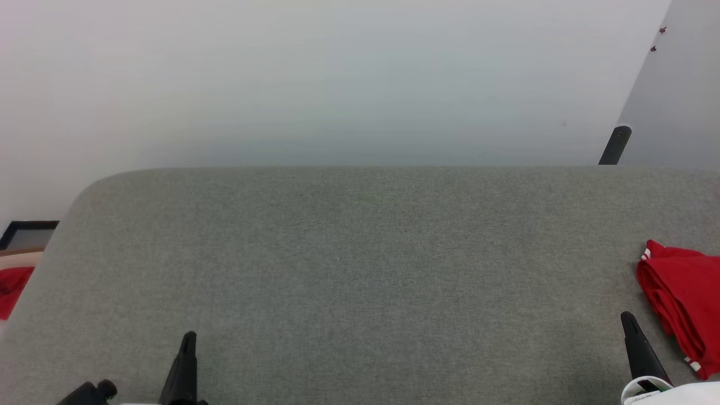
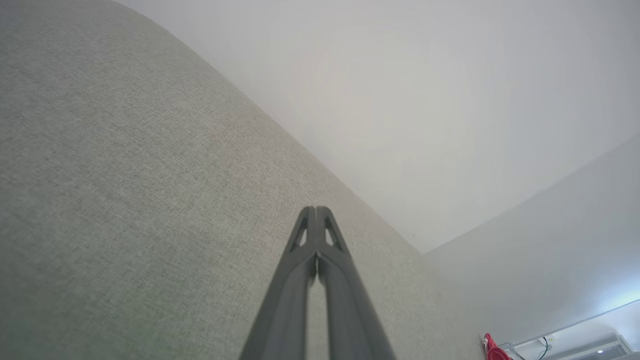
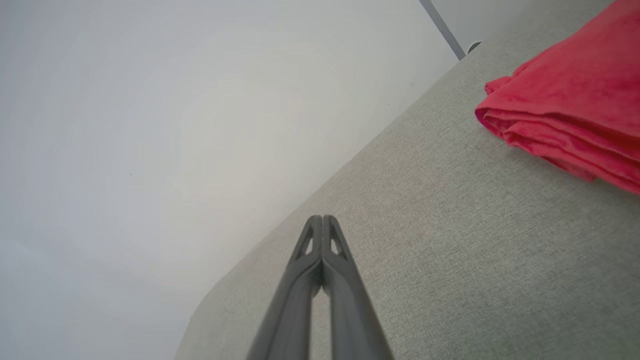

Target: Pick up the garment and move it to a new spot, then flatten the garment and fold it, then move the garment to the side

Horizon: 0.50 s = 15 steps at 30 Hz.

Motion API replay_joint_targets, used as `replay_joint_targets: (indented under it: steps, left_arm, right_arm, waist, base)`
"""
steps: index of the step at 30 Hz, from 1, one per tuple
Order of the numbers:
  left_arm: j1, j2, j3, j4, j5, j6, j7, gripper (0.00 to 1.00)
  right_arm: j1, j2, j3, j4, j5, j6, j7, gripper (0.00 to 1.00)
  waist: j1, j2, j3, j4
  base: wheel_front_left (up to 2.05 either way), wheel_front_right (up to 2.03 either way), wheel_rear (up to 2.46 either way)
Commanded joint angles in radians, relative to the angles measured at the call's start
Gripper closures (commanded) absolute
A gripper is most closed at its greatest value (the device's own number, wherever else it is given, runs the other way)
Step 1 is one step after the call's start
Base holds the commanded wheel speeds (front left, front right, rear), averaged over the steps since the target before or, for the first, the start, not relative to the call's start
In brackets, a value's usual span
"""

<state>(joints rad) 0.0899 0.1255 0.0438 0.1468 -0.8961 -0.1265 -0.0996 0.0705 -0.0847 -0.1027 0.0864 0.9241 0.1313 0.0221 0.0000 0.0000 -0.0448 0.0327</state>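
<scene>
**Head view: both arms low at the near edge, garment folded at the right**

Head view shows the left end effector [image 1: 188, 339] rising from the near left of the grey fabric bench [image 1: 360, 270]. Its dark fingers point toward the far edge. The right end effector [image 1: 628, 318] rises from the near right and leans slightly left, above a white cuff [image 1: 669, 394] whose tiny print is too small to read.

Both wrist views look along fingers pressed together tip to tip, pinching nothing and hanging over bare fabric: the left end effector [image 2: 316, 210] and the right end effector [image 3: 322, 218].

The garment [image 1: 678, 298] lies folded in a red stack at the bench's right side, cut by the frame edge, with bits of striped trim at its far and near corners. It sits just right of the right end effector, apart from it. The right wrist view shows its layered folds [image 3: 575, 105].

A separate red cloth [image 1: 11, 287] lies off the bench at the left.
</scene>
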Motion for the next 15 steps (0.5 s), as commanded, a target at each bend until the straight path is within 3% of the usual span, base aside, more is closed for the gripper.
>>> replay_joint_targets:
  steps: [1, 15]
  left_arm:
    - [-0.027, 0.001, 0.008, -0.006, -0.037, -0.002, 0.009, 1.00]
    - [-0.067, -0.015, 0.022, 0.017, -0.188, -0.003, 0.053, 1.00]
  right_arm:
    - [-0.027, 0.000, -0.004, -0.004, 0.034, 0.000, 0.005, 1.00]
    - [-0.062, 0.008, -0.006, 0.032, 0.179, 0.000, 0.024, 1.00]
  waist:
    - [0.0000, 0.0000, 0.001, -0.001]
    - [0.0000, 0.0000, 0.009, -0.006]
  base:
    - [0.00, 0.00, 0.00]
    - [0.00, 0.00, 0.00]
